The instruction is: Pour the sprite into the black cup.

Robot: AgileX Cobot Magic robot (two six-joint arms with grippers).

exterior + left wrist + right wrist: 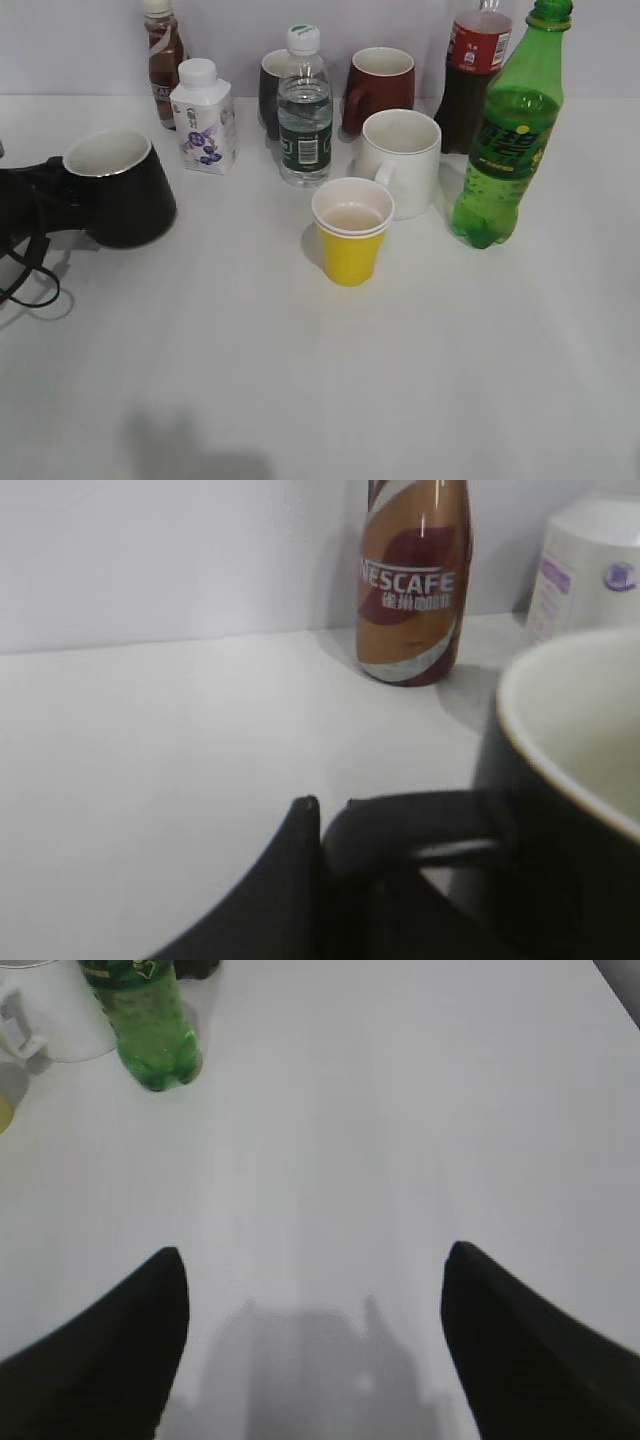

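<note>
On table, 3 o'clock: green soda bottle [508, 130] upright, cap on, just right of white mug [400, 160].
Table, 9 o'clock: black cup [118, 187] tilted, white inside showing.
Left gripper [45, 195]: clamped on black cup's handle [420, 835].
Right gripper [312, 1345]: fingers wide apart over bare table, bottle at its 11 o'clock, well apart.
Centre: yellow paper cup [351, 230], touching nothing.

I saw a big white table [300, 380] under me, a plain pale wall [80, 45] across the top, and soft light.
</note>
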